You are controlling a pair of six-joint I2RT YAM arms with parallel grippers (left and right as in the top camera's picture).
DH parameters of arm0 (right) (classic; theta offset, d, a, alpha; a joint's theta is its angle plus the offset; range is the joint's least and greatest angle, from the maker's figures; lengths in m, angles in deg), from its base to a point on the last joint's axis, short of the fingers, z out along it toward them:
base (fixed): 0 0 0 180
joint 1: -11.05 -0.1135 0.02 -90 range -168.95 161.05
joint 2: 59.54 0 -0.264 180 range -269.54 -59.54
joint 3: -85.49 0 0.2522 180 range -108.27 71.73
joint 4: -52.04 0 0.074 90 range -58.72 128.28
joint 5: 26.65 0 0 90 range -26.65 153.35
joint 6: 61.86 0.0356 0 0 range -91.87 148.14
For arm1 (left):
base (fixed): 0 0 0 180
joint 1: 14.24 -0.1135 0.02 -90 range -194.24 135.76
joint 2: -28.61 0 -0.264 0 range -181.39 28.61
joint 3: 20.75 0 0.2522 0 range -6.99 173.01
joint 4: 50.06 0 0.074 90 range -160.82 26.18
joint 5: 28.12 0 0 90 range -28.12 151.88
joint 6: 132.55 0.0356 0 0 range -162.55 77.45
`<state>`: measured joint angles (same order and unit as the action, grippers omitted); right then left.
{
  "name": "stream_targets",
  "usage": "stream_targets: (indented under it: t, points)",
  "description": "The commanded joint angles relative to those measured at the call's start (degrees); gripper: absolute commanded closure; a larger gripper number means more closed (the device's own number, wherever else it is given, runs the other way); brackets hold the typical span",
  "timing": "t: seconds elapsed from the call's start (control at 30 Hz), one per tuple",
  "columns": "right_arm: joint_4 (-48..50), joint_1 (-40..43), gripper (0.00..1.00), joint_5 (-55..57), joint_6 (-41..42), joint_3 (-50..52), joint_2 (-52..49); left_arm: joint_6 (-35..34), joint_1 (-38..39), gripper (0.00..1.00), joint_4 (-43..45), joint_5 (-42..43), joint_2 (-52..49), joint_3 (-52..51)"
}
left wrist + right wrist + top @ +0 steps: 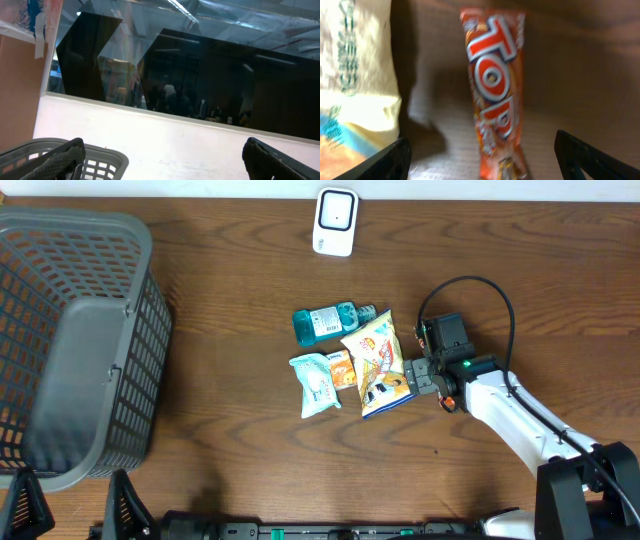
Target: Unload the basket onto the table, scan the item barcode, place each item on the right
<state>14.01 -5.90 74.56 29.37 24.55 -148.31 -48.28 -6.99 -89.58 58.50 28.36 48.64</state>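
— What can you read down there?

— On the orange wrapper (492, 95) ahead of my right wrist camera, "TOP" in big red-and-white letters, slightly blurred. The cream-and-yellow snack bag (355, 75) to its left carries green lettering I can't make out.

— Where is that bag relative to your pincer?

— From overhead, my right pincer (412, 374) sits at the snack bag's right edge, mid-table (230, 440). I cannot tell whether they touch. Its fingers (390, 160) stand wide apart, gripping nothing.

— And the scanner?

— The white scanner (335, 222) stands at the far edge, well apart from the bag. A teal bottle (325, 322) and a pouch (315, 383) lie just beside the bag.

— Your other pincer?

— My left pincer (162, 150) is spread wide beside the grey basket (100, 155).
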Motion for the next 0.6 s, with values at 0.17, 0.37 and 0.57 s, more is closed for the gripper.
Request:
stream_targets:
  t: [0.17, 0.37, 0.57]
  points:
    - [2.34, 1.33, 0.28, 1.38, -5.70, -1.18, -2.99, 0.72, 0.07, 0.02, 0.15, -0.28, 0.09, -0.09]
    - [2.21, 2.03, 0.43, 1.38, -6.03, -1.18, -11.61, 0.72, 0.07, 0.02, 0.44, -0.28, 0.09, -0.09]
    - [-1.51, 3.23, 0.95, 1.20, -2.16, -1.18, -16.98, 0.72, 0.07, 0.02, 0.57, -0.31, 0.09, -0.09]
